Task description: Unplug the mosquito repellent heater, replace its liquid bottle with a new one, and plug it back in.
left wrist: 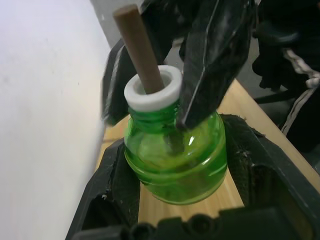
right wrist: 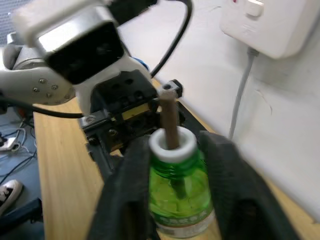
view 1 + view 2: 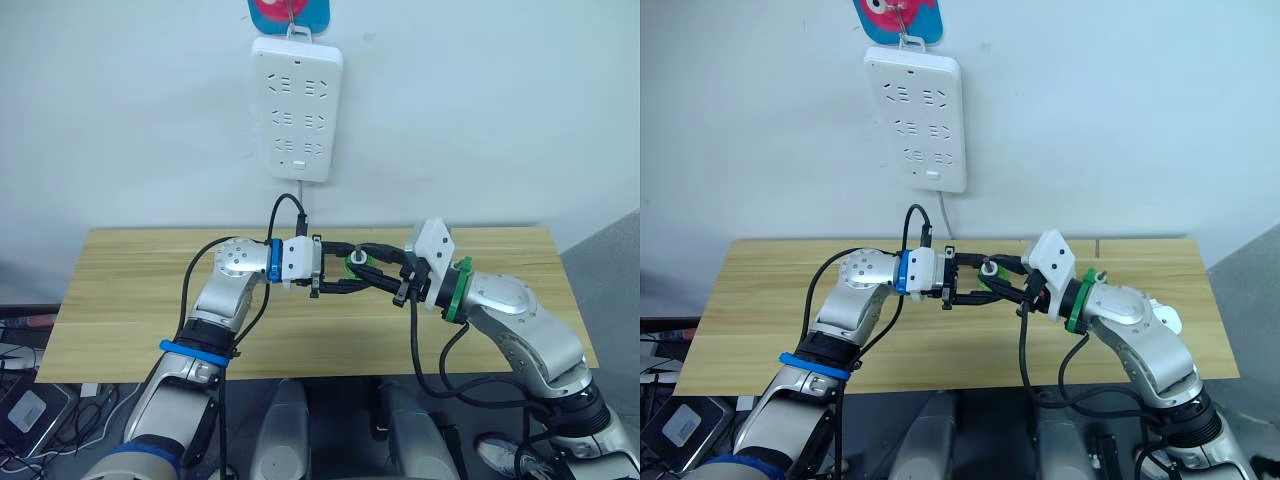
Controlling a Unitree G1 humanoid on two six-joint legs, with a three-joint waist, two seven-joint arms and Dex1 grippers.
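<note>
Over the middle of the head views, the left claw and right claw meet above the wooden bench, both closed around a green liquid bottle, apparently a handover. At upper centre, the white power strip hangs on the wall with every socket bare; I cannot find the mosquito repellent heater.

Centre of the left wrist view, the bottle sits between that claw's fingers, its brown wick rising from a white collar.

Lower centre of the right wrist view, the right claw's pads press the bottle's sides, wick upright, likely for inserting later.
</note>
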